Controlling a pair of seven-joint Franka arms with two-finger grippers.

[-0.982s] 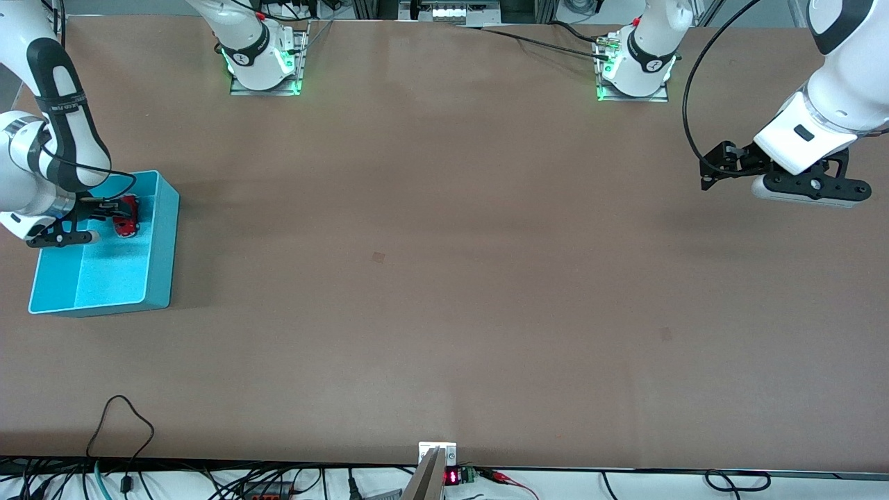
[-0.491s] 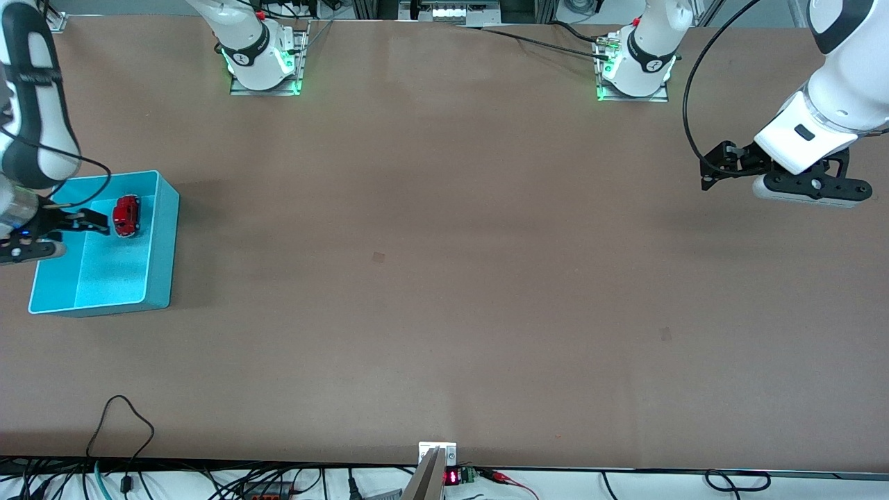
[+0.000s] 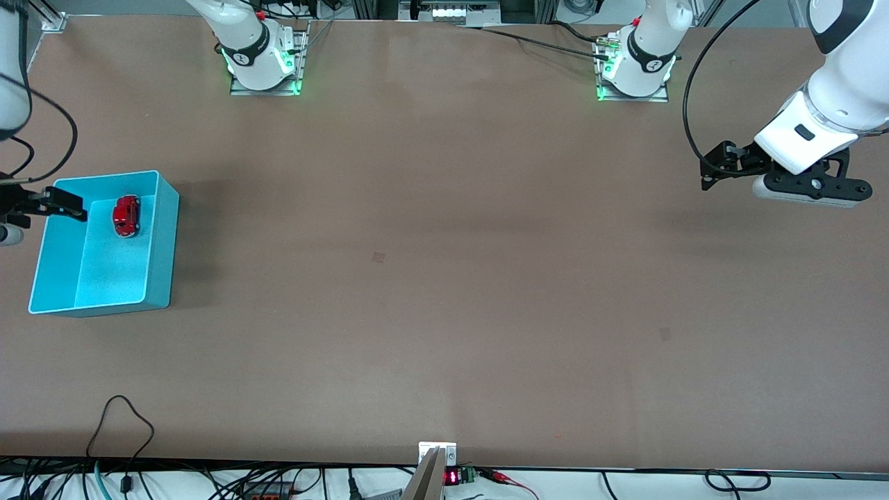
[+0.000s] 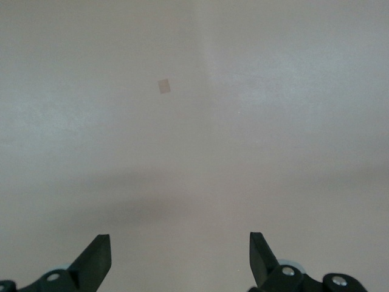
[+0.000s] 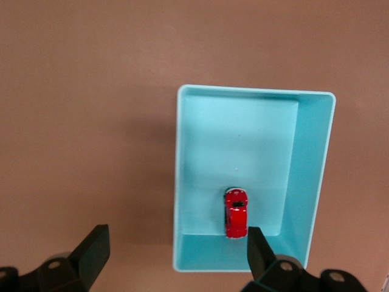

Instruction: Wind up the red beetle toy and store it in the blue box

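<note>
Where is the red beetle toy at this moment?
The red beetle toy lies on the floor of the blue box, in the part farther from the front camera, at the right arm's end of the table.

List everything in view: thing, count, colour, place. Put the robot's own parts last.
red beetle toy: one, glossy red, lying on the floor of the blue box, in the part of the box farther from the front camera.
blue box: one, cyan, open-topped, on the table at the right arm's end.
table: one, brown, carrying the box.
right gripper: one, black, open, holding nothing, up in the air over the box's outer edge.
left gripper: one, black, open, holding nothing, over bare table at the left arm's end; this arm waits.
</note>
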